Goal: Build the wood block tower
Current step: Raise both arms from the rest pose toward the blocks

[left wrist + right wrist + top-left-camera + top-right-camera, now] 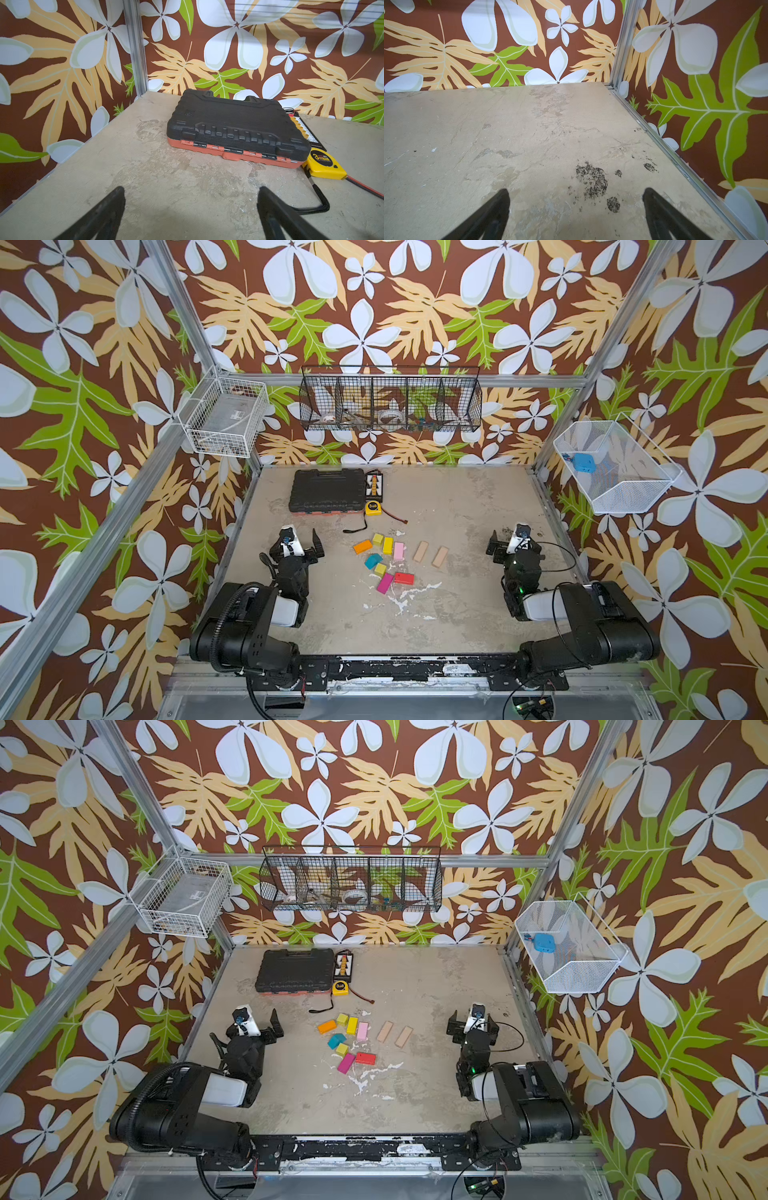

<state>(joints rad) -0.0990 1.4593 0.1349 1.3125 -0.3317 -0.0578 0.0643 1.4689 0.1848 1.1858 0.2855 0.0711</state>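
- The left claw (191,192) is shown with its jaws spread wide. Nothing is held between them, and bare tabletop (166,176) lies beneath.
- The right claw (576,193) is likewise spread wide, and nothing is gripped.
- In both top views, the left claw is located at 9 o'clock of the wood blocks (398,551) and the right claw at 3 o'clock. Each is well apart from them.
- The wood blocks are laid flat and singly near the tabletop centre. None is yet stacked on another.
- The teal wedge (372,561) is taken as dial centre:
  - An orange brick (363,546) is found at 11 o'clock.
  - A yellow cube (377,539) is found at 12 o'clock.
  - A yellow brick (388,545) is found at 1 o'clock.
  - A pink brick (398,551) is found at 2 o'clock.
  - A second yellow cube (380,569) is placed just beside the wedge at 5 o'clock.
  - A magenta brick (385,583) is placed beyond that cube at 5 o'clock.
  - A red brick (404,578) is placed at 4 o'clock.
- Two tan planks (420,551) are laid side by side at 3 o'clock of the pink brick, with a gap between them.
- A black tool case (327,490) is set at 11 o'clock of the blocks, near the back wall. A yellow tape measure (373,507) sits just beside its 4 o'clock corner.
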